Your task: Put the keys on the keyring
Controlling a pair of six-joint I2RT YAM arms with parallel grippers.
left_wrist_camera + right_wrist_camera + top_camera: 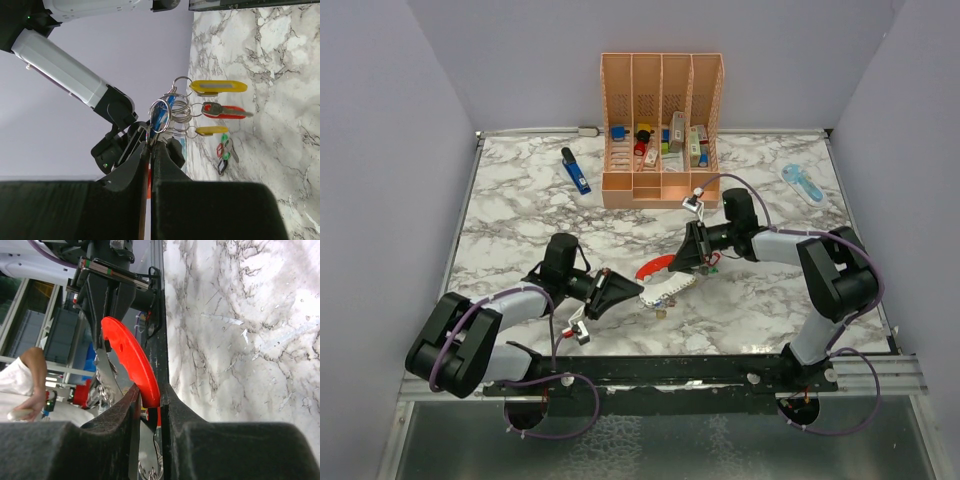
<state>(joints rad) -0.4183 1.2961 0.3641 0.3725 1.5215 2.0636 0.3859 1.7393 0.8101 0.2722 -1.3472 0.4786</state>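
Near the table (510, 240) centre, left jaws clamp the keyring (655, 267) by its grey-white half, right jaws its red half.

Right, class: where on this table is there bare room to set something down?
Bare marble: the left side, between the blue tool and the left gripper; the right edge, beside the pale blue gadget. Crowded centre: the right gripper and the keyring.

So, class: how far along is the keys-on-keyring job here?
Done: yellow- and red-tagged keys appear to hang on the keyring. In hand: left end effector and right end effector both clamp the keyring. Left: small coloured pieces in the peach organizer, possibly more keys.
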